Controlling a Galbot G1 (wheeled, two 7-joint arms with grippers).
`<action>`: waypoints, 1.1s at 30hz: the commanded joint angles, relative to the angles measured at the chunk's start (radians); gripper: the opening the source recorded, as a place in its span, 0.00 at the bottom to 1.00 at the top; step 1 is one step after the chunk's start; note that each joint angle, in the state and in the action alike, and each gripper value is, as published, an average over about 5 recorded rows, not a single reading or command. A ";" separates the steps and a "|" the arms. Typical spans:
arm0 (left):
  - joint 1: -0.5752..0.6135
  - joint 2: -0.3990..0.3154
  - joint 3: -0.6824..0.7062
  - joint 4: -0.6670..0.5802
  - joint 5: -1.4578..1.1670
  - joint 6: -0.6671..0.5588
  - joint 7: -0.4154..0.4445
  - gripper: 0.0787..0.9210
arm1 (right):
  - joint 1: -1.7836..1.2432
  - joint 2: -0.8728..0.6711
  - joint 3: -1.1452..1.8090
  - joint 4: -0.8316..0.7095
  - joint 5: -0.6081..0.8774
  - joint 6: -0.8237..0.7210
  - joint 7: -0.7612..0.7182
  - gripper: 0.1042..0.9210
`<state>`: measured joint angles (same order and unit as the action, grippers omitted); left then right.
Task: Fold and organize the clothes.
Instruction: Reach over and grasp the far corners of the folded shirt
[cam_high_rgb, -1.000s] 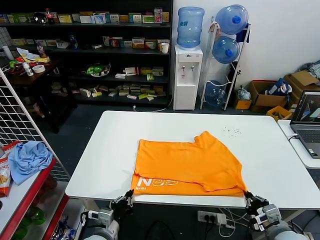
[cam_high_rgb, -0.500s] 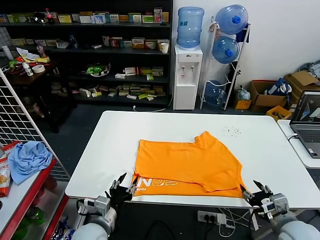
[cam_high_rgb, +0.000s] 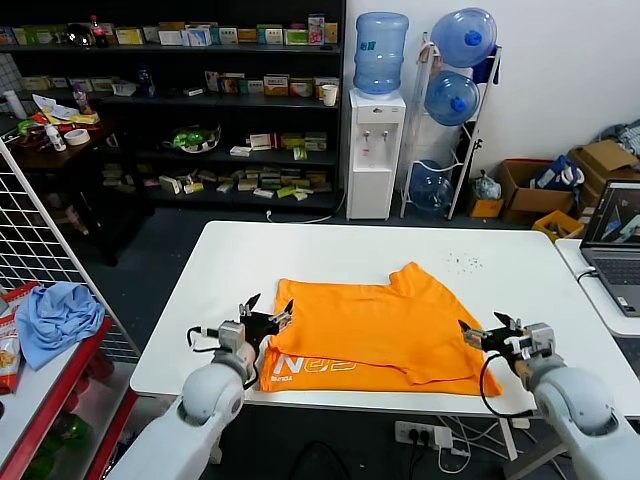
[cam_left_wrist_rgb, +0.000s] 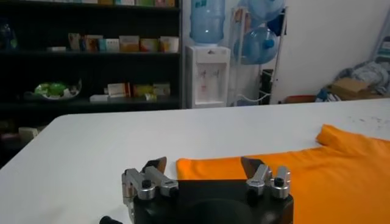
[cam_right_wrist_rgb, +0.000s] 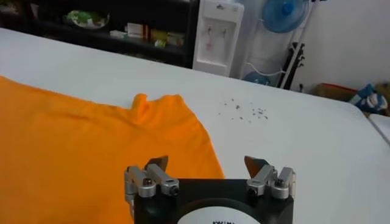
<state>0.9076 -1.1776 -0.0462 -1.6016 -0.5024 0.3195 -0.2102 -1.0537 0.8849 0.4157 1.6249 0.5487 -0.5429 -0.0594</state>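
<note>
Blue cloth (cam_high_rgb: 58, 318): bunched on the red side shelf (cam_high_rgb: 48, 390), well apart from the desk; it seems to have no part in the folding.

Left tool (cam_high_rgb: 265, 317): prongs spread, holding nothing, just beside the shirt's left edge, about level with the fold line. The left wrist view shows both fingertips (cam_left_wrist_rgb: 156, 164) apart with the orange edge right ahead. I'd say it stands there to take that side for the next fold.

Orange T-shirt (cam_high_rgb: 375, 335): lies flat near the front of the white desk (cam_high_rgb: 230, 280), already doubled over once. The upper layer covers most of it, and a strip of the lower layer with white lettering (cam_high_rgb: 312, 365) shows along the near edge. A sleeve or collar peak pokes up at the far side. Probably about halfway through; one or two more folds to go.

Right tool (cam_high_rgb: 492, 334): also spread and empty, over the shirt's right edge, mirroring the other arm. In the right wrist view the fabric (cam_right_wrist_rgb: 73, 146) lies just beyond its tips.

Likely need: both sides pinched evenly, or the soft cloth will skew.
</note>
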 joint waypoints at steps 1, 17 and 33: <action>-0.282 -0.101 0.071 0.341 -0.030 0.030 0.027 0.88 | 0.321 0.055 -0.125 -0.273 -0.036 -0.022 -0.110 0.88; -0.384 -0.190 0.049 0.559 0.042 0.037 0.055 0.88 | 0.550 0.263 -0.180 -0.670 -0.194 0.071 -0.124 0.88; -0.302 -0.172 0.048 0.500 0.029 0.097 0.039 0.86 | 0.543 0.311 -0.173 -0.736 -0.253 0.112 -0.150 0.74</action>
<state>0.5975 -1.3443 0.0018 -1.1169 -0.4718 0.3968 -0.1696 -0.5449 1.1668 0.2492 0.9522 0.3228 -0.4499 -0.1995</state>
